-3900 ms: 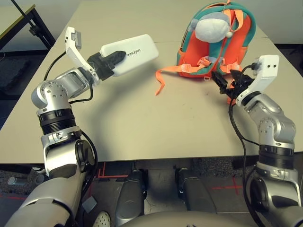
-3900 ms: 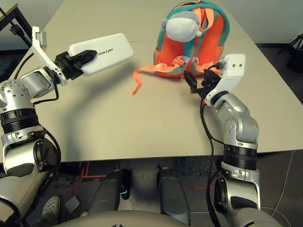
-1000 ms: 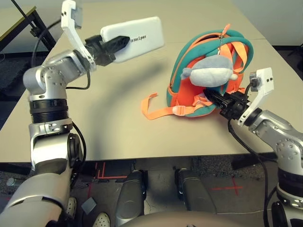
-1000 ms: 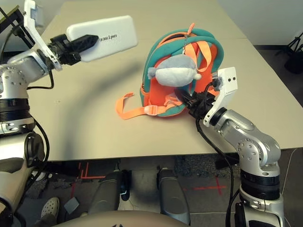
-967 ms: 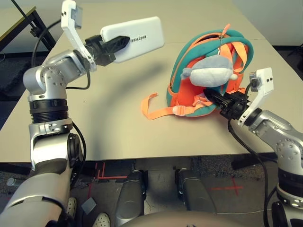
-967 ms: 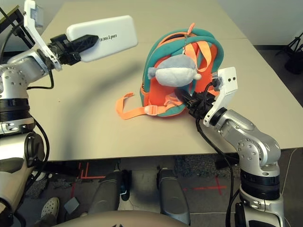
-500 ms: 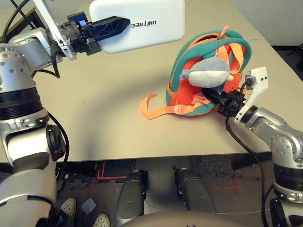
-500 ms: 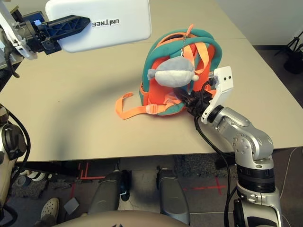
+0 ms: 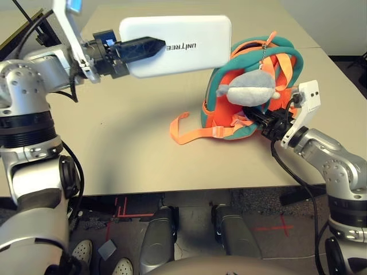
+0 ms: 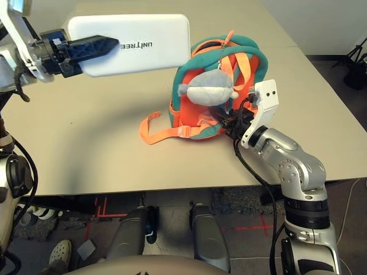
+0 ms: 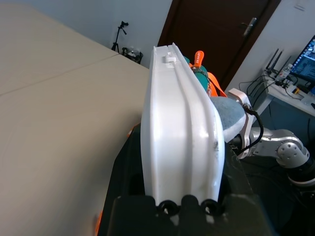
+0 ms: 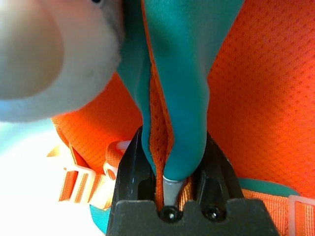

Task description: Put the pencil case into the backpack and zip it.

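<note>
one pencil case (image 9: pixel 175 44), one backpack (image 9: pixel 252 94).

Setting: a robotics lab or office-type test room — not a home.
Desk (image 9: pixel 143 154): large plain beige top, made of two slabs joined at a seam, standing in open floor space.
Floor: grey speckled surface with red tape marks (image 9: pixel 275 227) under the desk edge.
Door (image 11: pixel 216 34): dark brown, with a metal lever handle, set in a pale wall.
Tripods: a small black tripod (image 11: pixel 120 37) near the wall; more tripod legs (image 11: pixel 273 61) beside the workstation.
Workstation: a side table (image 11: pixel 295 96) with a lit monitor (image 11: pixel 305 59), cables and small electronics.
Other furniture: a black-framed table (image 9: pixel 26 31) at the room's left edge.
</note>
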`<control>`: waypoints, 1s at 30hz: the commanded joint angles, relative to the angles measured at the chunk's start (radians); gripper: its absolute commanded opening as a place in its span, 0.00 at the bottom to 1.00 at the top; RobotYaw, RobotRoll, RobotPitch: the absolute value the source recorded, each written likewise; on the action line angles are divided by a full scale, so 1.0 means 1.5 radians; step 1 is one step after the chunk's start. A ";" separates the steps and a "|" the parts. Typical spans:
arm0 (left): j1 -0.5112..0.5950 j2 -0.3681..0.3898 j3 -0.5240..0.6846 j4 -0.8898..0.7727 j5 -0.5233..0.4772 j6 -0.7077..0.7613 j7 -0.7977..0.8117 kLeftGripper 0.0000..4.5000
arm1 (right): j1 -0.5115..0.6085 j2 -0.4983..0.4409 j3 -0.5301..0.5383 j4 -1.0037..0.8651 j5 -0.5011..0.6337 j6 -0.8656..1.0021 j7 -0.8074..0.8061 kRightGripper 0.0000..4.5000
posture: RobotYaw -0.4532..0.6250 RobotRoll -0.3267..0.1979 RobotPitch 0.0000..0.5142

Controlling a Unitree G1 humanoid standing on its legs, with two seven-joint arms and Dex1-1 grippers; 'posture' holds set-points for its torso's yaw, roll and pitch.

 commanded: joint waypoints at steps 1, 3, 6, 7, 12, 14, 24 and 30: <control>0.013 -0.007 -0.036 -0.016 0.021 -0.019 -0.015 0.27 | 0.009 0.000 0.010 0.015 -0.016 0.016 -0.005 0.18 | 0.31 0.62 0.25; 0.014 -0.013 -0.050 -0.019 0.026 -0.024 -0.021 0.27 | 0.008 0.000 0.009 0.015 -0.016 0.016 -0.006 0.18 | 0.31 0.62 0.25; 0.014 -0.015 -0.073 -0.021 0.036 -0.031 -0.035 0.27 | 0.010 0.000 0.008 0.013 -0.016 0.016 -0.006 0.18 | 0.31 0.62 0.25; 0.014 -0.014 -0.079 -0.021 0.040 -0.035 -0.040 0.27 | 0.010 0.001 0.008 0.012 -0.017 0.016 -0.006 0.18 | 0.31 0.62 0.25; 0.004 -0.015 -0.136 0.005 0.079 -0.068 -0.087 0.27 | 0.010 0.001 0.005 0.010 -0.020 0.015 -0.007 0.18 | 0.30 0.62 0.24; -0.001 -0.016 -0.160 0.019 0.100 -0.087 -0.107 0.27 | 0.009 0.001 0.005 0.010 -0.021 0.015 -0.008 0.18 | 0.29 0.62 0.24; -0.072 -0.090 -0.231 0.163 0.203 -0.187 -0.171 0.27 | 0.002 0.005 0.010 0.011 -0.026 0.011 -0.012 0.18 | 0.28 0.62 0.23; -0.136 -0.183 -0.241 0.294 0.266 -0.264 -0.180 0.27 | 0.004 0.007 0.011 0.008 -0.030 0.009 -0.011 0.18 | 0.27 0.62 0.23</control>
